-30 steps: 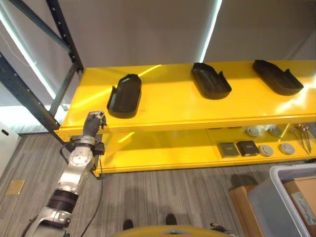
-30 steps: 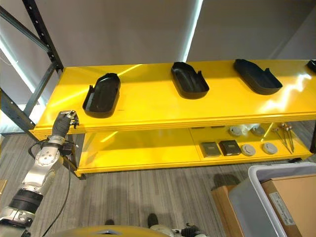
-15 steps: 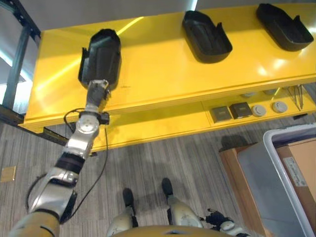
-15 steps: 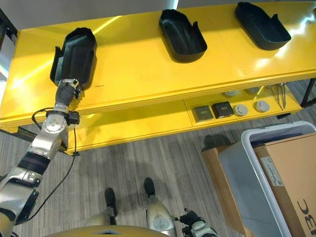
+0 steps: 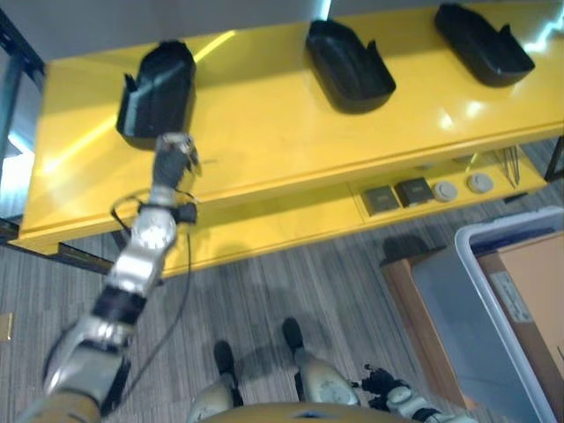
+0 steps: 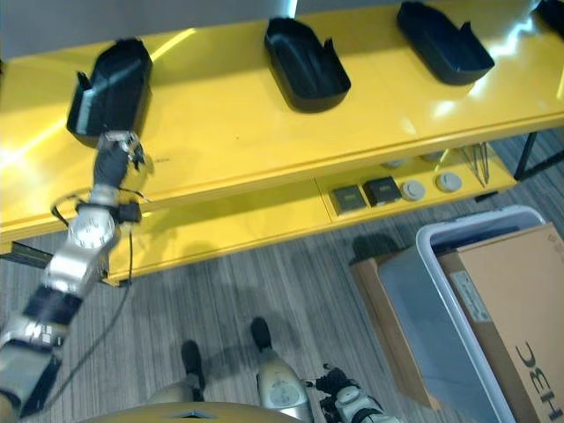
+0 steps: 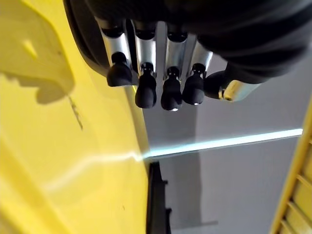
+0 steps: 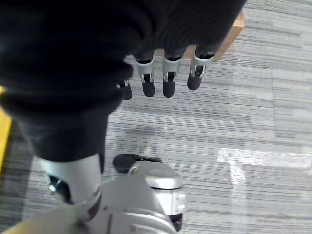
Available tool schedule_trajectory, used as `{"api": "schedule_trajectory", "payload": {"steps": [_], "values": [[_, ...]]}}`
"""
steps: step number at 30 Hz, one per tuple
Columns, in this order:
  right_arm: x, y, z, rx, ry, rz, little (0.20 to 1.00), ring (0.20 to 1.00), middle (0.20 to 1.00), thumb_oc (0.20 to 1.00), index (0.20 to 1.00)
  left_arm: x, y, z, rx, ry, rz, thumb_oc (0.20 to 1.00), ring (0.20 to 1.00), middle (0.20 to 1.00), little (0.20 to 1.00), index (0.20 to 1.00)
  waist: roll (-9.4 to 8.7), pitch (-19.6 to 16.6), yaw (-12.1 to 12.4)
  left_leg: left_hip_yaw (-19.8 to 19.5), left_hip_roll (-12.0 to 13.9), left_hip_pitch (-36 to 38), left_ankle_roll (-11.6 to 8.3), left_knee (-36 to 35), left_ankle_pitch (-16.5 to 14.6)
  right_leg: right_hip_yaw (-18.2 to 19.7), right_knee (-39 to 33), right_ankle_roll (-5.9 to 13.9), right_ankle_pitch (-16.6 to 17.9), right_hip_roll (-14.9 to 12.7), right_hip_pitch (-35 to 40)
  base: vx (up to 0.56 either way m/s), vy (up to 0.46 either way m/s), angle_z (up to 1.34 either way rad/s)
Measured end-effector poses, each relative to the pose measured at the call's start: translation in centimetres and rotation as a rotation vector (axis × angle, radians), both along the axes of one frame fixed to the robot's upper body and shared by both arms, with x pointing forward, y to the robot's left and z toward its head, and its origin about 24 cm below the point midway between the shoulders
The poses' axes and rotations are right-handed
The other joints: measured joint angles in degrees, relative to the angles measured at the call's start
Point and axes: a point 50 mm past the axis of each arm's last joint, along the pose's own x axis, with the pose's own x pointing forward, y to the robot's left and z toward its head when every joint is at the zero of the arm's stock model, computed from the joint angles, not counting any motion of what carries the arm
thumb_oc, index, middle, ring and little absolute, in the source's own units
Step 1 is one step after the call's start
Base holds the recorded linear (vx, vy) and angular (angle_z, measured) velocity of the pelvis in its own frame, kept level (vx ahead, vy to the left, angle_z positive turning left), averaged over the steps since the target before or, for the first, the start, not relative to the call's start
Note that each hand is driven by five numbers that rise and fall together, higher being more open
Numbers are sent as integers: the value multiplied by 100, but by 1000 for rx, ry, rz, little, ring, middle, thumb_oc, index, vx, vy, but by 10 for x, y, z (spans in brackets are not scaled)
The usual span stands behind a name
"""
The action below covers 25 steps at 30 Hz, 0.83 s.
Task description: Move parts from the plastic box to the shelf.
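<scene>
Three black moulded parts lie on the yellow top shelf (image 5: 264, 141): a left part (image 5: 159, 92), a middle part (image 5: 350, 66) and a right part (image 5: 483, 33). My left hand (image 5: 174, 159) hovers over the shelf just by the near end of the left part, closed and holding nothing. In the left wrist view its fingers (image 7: 146, 83) are curled, with the black part (image 7: 80, 34) behind them. The grey plastic box (image 6: 441, 291) stands on the floor at the lower right. My right hand (image 8: 165, 78) hangs open over the carpet.
A cardboard box (image 6: 515, 308) sits in the plastic box, and a second brown box (image 5: 405, 291) stands beside it. The lower shelf holds two dark square boxes (image 5: 397, 194) and round discs (image 5: 445, 189). A dark rack upright (image 5: 13, 53) stands at the far left.
The camera has tilted down and shifted. My left hand moved from the shelf's front edge to the near end of the left part, and now sits slightly to its right.
</scene>
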Motion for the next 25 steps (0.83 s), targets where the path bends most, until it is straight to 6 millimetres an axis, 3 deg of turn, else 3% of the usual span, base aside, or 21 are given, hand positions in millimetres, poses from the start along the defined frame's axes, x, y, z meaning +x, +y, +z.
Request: {"api": "schedule_trajectory", "payload": {"steps": [2, 3, 6, 10, 11, 12, 18, 19, 20, 23, 25], "values": [[-3, -2, 0, 4, 2, -27, 1000, 1000, 1000, 1000, 1000, -19, 8, -16, 19, 38, 8, 702, 702, 702, 702, 702, 7, -17, 137, -54, 11, 325, -17, 0, -109, -95, -1, 0, -121, 2, 369, 76, 25, 16], [-3, -2, 0, 4, 2, -28, 1000, 1000, 1000, 1000, 1000, -20, 9, -17, 22, 41, 10, 1000, 1000, 1000, 1000, 1000, 8, -21, 151, -65, 11, 347, -6, 0, -120, -103, -1, 3, -128, 1, 394, 47, 12, 27], [-13, -4, -3, 5, 22, -51, 1000, 1000, 1000, 1000, 1000, -41, 30, -36, 80, 87, 85, 1000, 1000, 1000, 1000, 1000, -19, -320, 476, -249, -19, 440, -1, 34, -111, -272, 24, -21, -161, -37, 591, 38, 24, 27], [-9, -2, -2, 13, 9, -67, 1000, 1000, 1000, 1000, 1000, -61, 38, -65, 71, 187, 145, 1000, 1000, 1000, 1000, 1000, -48, -427, 612, -335, -79, 726, 45, 30, -166, -315, 7, 1, -246, -89, 921, 22, 25, 13], [-9, 1, -3, 21, 9, -68, 1000, 1000, 1000, 1000, 1000, -69, 42, -80, 118, 237, 167, 1000, 1000, 1000, 1000, 1000, -65, -502, 672, -362, -87, 772, 43, 7, -173, -370, 5, 5, -271, -101, 984, -6, 24, 21], [-15, 5, -5, 33, 24, -71, 1000, 1000, 1000, 1000, 1000, -78, 51, -110, 159, 364, 214, 1000, 1000, 1000, 1000, 1000, -101, -658, 702, -426, -91, 844, 41, 1, -209, -400, -1, 15, -345, -105, 1076, -13, 27, 22], [-23, 11, -9, 38, 55, -52, 1000, 1000, 1000, 1000, 1000, -126, 78, -202, 328, 821, 289, 1000, 1000, 1000, 1000, 1000, -103, -853, 797, -543, -137, 878, 97, 0, -211, -490, 0, 1, -356, -145, 1152, -15, 20, 10], [-23, 15, -9, 39, 59, -19, 1000, 1000, 1000, 1000, 1000, -146, 82, -227, 400, 967, 282, 1000, 1000, 1000, 1000, 1000, -91, -865, 747, -556, -145, 886, 103, 1, -206, -508, 0, -29, -375, -155, 1164, 23, 32, 1], [-26, 20, -11, 48, 70, -22, 1000, 1000, 1000, 1000, 1000, -179, 87, -249, 437, 1128, 301, 1000, 1000, 1000, 1000, 1000, -74, -855, 706, -553, -151, 872, 106, 0, -197, -504, 1, -33, -371, -161, 1154, 14, 41, -2], [-25, 20, -11, 43, 71, -21, 1000, 1000, 1000, 1000, 1000, -246, 96, -283, 339, 1478, 483, 1000, 1000, 1000, 1000, 1000, -86, -936, 673, -517, -157, 903, 115, 1, -221, -466, 3, -35, -374, -165, 1194, -18, 36, -7], [-29, 19, -12, 40, 81, -25, 1000, 1000, 1000, 1000, 1000, -258, 96, -285, 350, 1527, 481, 1000, 1000, 1000, 1000, 1000, -106, -915, 781, -526, -162, 863, 122, 22, -189, -479, 16, -39, -363, -166, 1125, -26, 27, 8]]}}
